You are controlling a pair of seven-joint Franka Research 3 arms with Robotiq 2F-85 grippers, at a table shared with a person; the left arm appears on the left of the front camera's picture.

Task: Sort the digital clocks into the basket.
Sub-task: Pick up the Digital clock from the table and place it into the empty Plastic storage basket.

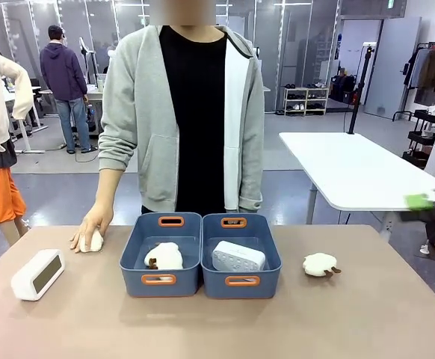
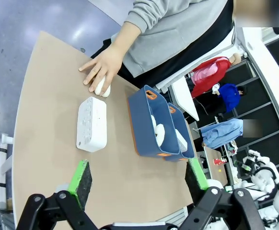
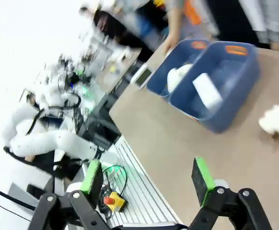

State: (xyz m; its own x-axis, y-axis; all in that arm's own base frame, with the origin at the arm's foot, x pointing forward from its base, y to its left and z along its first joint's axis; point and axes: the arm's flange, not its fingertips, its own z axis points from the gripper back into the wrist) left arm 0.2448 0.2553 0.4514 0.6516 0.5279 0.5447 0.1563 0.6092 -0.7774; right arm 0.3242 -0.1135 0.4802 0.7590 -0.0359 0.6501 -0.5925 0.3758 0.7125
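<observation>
Two blue tubs stand side by side, touching, at the middle of the surface (image 1: 217, 329), nearer its far edge. The basket (image 1: 266, 283) is the one toward the right edge, and the dotted clock (image 1: 238, 256) lies inside it. The second tub (image 1: 131, 280) holds a cream plush toy (image 1: 164, 256). The grey-screen clock (image 1: 38, 274) is set on the bare surface near the left edge, well apart from the basket, with the second tub standing between the two. Toward the far edge from this clock, a person's hand (image 1: 90, 228) is laid over a small plush toy (image 1: 95, 241). A third plush toy (image 1: 320, 264) lies just beside the basket on its right-edge side. In the left wrist view, the left tool (image 2: 139, 176) is seen above the surface with its green pads spread wide and nothing held between them. The grey-screen clock lies ahead of it, and the hand is seen beyond that. In the right wrist view, the right tool (image 3: 147, 177) is likewise spread apart and empty, and it is held off one edge of the surface. That view is blurred.
</observation>
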